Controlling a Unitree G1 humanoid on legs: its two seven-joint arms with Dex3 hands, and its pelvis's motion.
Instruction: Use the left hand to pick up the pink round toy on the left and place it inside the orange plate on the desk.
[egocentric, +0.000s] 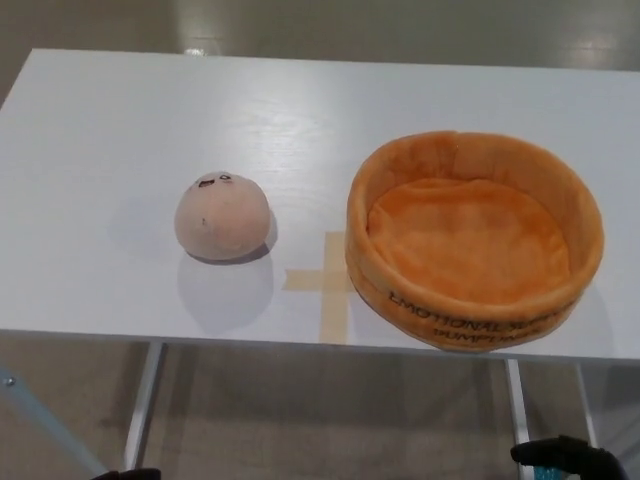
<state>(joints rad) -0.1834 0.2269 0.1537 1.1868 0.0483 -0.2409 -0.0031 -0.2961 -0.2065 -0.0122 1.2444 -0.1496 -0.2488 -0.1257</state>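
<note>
A white rectangular desk on metal legs stands over a pale tan floor, with a tan tape cross stuck near its front edge. Only black slivers of the left hand and right hand show below the desk; their fingers cannot be judged. The pink round plush toy rests on the desk, well apart from both hands, left of the empty orange plush plate.

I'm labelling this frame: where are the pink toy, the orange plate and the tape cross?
pink toy (222, 217), head view, middle of its rounded front.
orange plate (372, 268), head view, outer left wall.
tape cross (330, 281), head view, where the strips meet.
</note>
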